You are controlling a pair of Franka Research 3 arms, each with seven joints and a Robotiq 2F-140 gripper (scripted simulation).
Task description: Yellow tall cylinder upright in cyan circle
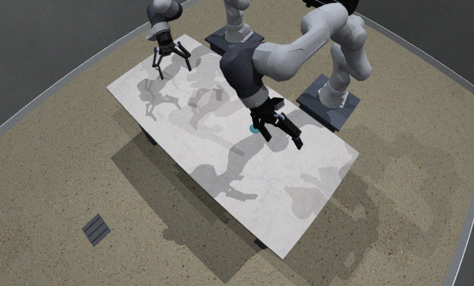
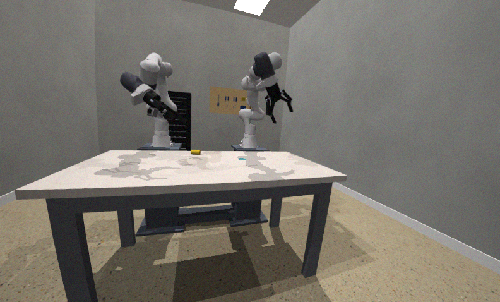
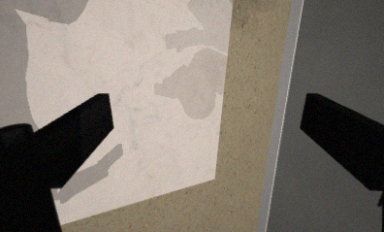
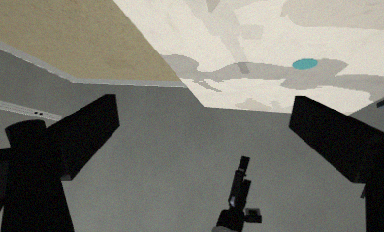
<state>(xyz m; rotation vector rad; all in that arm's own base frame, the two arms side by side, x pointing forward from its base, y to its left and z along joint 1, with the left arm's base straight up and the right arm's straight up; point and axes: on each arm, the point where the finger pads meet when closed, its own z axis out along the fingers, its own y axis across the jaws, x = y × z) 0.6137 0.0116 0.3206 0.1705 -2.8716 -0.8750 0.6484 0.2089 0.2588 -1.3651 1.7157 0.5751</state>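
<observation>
Left gripper [image 1: 283, 143] [image 2: 282, 115] [image 3: 208, 111] [image 4: 246, 170] tilts downward, higher than the cyan circle [image 1: 254, 128] [image 2: 241, 158] [image 4: 304, 64]; right gripper [image 1: 176, 73] [image 2: 178, 117] [image 4: 205, 111] slants farther from it (both spread wide, gripping nothing)

Tabletop [image 1: 276, 219] [image 2: 221, 173] [image 3: 145, 132] [image 4: 170, 20]: off-white, faintly veined in grey, overlaid with grey shadows; legs [image 2: 317, 224], dark slate. Cylinder [image 2: 195, 151]: yellow. Circle [image 1: 254, 129] [image 2: 241, 158] [image 4: 304, 63]: cyan. Left hand [image 1: 283, 142] [image 2: 282, 116] [image 3: 207, 111] [image 4: 244, 164] and right hand [image 1: 176, 73] [image 2: 178, 117] [image 4: 204, 111]: black. Floor [image 1: 52, 198] [image 2: 258, 246] [image 3: 247, 88] [image 4: 97, 35]: tan, finely speckled. Wall [image 2: 387, 81] [image 3: 339, 49] [image 4: 170, 151]: grey. Board [image 2: 214, 106]: orange-tan, marked in blue and yellow. Floor grate [image 1: 96, 230]: grey with darker stripes.
</observation>
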